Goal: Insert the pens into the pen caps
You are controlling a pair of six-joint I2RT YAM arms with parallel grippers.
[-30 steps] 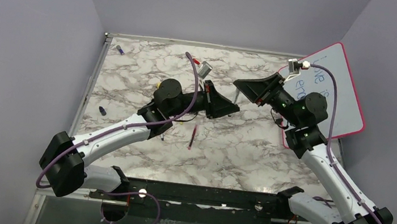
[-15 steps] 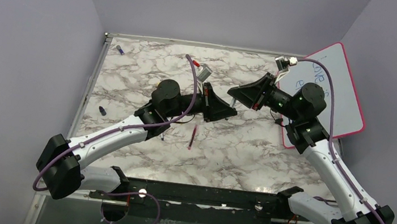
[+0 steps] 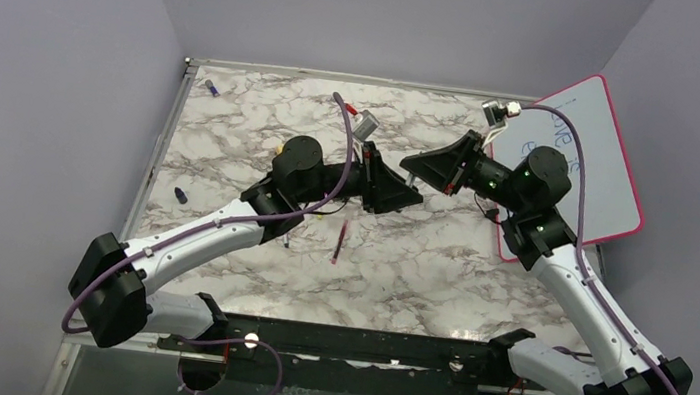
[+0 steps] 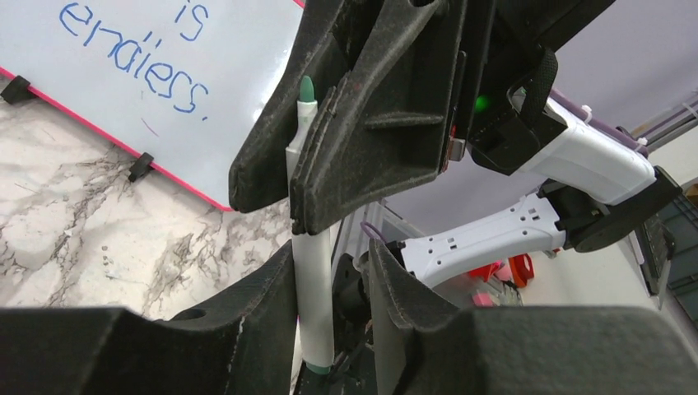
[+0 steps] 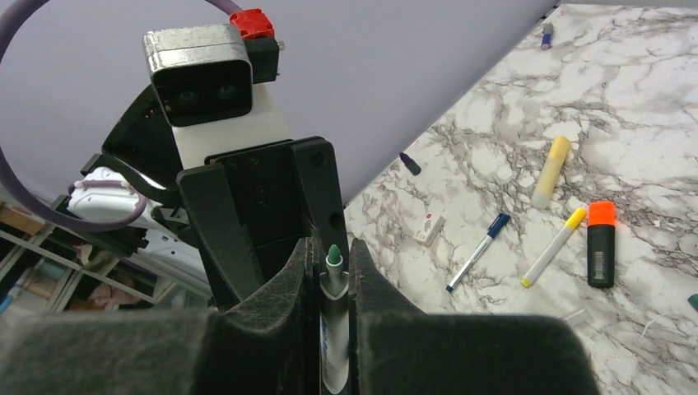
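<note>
My right gripper (image 3: 414, 166) (image 5: 332, 245) is shut on a white pen with a green tip (image 5: 332, 262), raised above the table's middle. My left gripper (image 3: 407, 193) (image 4: 331, 257) is open and faces it. The same pen (image 4: 313, 296) stands between the left jaws, against the left finger and apart from the right finger. On the table lie a dark red pen (image 3: 339, 242), a yellow pen (image 5: 551, 160), a blue-ended pen (image 5: 477, 251) and a yellow-ended pen (image 5: 556, 245). A blue cap (image 3: 209, 87) and a dark blue cap (image 3: 181, 195) lie at the left.
The pink-framed whiteboard (image 3: 598, 157) leans at the right, just behind the right arm. A black highlighter with an orange end (image 5: 601, 243) and a small white block (image 5: 430, 229) lie among the pens. Grey walls close in the table on three sides.
My right gripper has swung left and down to the pen between the left gripper's jaws and shut on it. The left arm has barely shifted.
</note>
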